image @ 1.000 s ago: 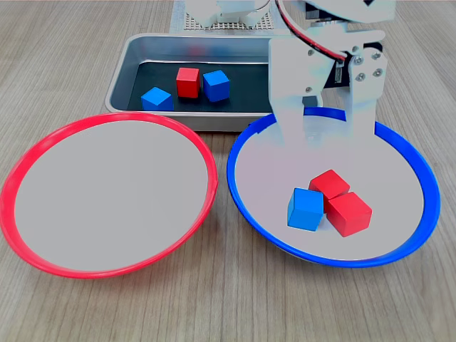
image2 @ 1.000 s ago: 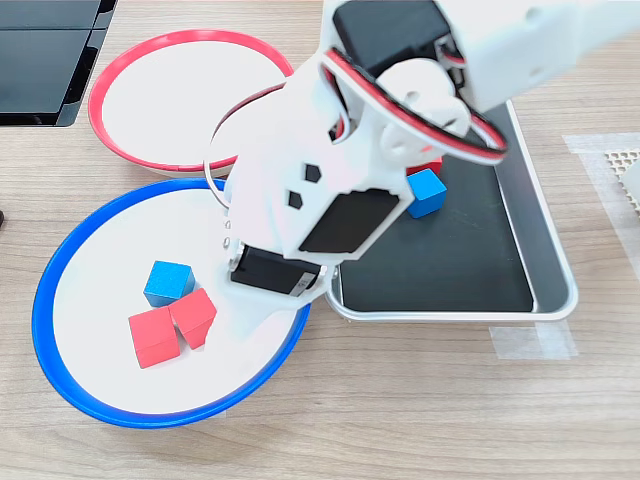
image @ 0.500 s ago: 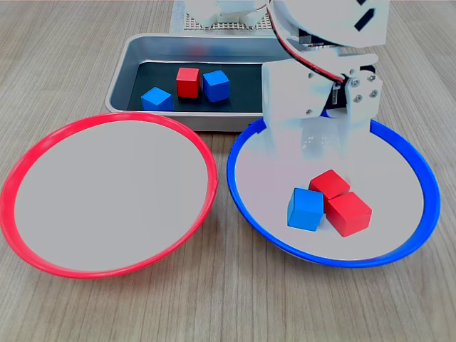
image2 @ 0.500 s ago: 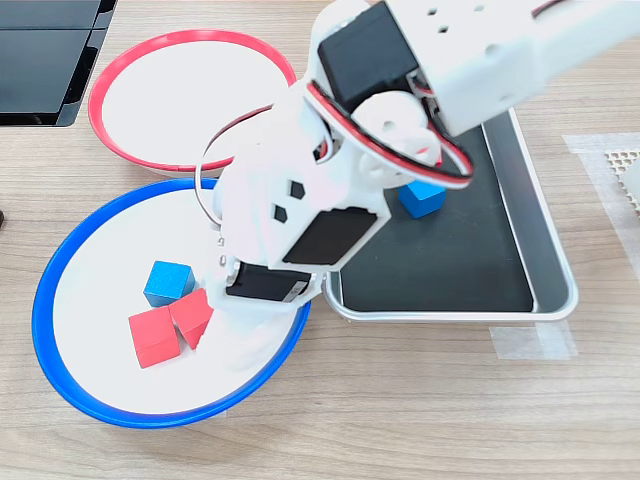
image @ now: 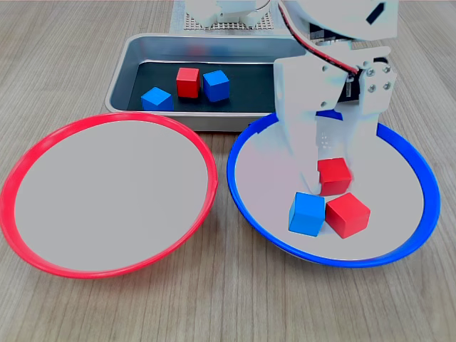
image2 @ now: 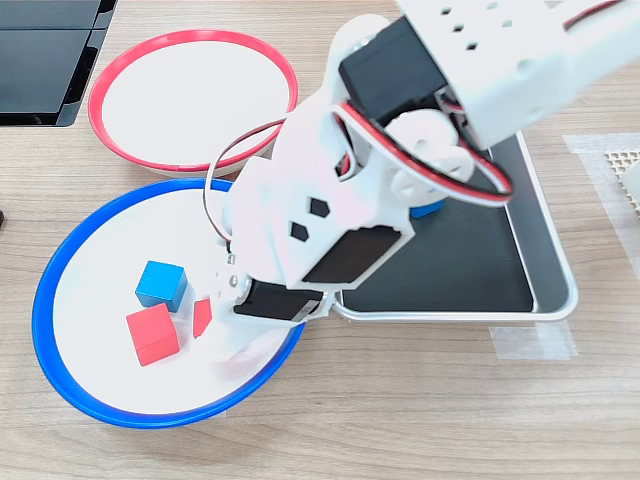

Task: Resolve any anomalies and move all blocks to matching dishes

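A red block [image: 333, 175] sits raised in the blue-rimmed dish [image: 406, 149], pinched by the jaws of the gripper [image: 332, 171], just far of a blue block [image: 307, 213] and another red block [image: 348, 214]. Lifting it straight up before swinging should clear those neighbours. The red-rimmed dish [image: 43, 149], at the first exterior view's left, lies empty, so release low over its middle.

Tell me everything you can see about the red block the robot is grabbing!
The red block is a small matte cube with plain faces. It sits between the fingers of the white gripper, inside the blue-rimmed dish, tilted a little. It is just above and behind the blue block and the other red block. Whether it touches them or the dish floor cannot be told. In the second exterior view only one face shows.
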Available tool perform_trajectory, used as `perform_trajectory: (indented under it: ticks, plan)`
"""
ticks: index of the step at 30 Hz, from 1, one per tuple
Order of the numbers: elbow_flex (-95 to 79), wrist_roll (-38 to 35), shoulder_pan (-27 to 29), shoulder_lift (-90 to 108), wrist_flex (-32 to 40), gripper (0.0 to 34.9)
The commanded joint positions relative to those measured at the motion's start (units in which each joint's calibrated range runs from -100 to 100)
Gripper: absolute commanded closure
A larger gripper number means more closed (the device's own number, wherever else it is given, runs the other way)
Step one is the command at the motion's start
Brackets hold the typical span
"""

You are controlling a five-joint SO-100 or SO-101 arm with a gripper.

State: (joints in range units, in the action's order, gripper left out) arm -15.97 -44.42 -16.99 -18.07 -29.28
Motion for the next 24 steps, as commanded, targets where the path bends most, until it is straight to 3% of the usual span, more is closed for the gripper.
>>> perform_trajectory:
  ticks: [1, 4, 5, 10, 18, 24]
  plan:
    - [0.6, 7.8, 0.0, 8.6, -3.5, 34.7]
    - [3.6, 11.7, 1.8, 11.1, -7.4, 34.7]
    - [9.3, 14.7, 6.2, 12.9, -14.0, 34.7]
    - [15.0, 15.4, 17.0, 12.3, -19.8, 34.7]
    - [16.7, 12.1, 30.3, 5.4, -17.1, 34.7]
    - [16.9, 10.6, 32.5, -0.2, -13.1, 34.4]
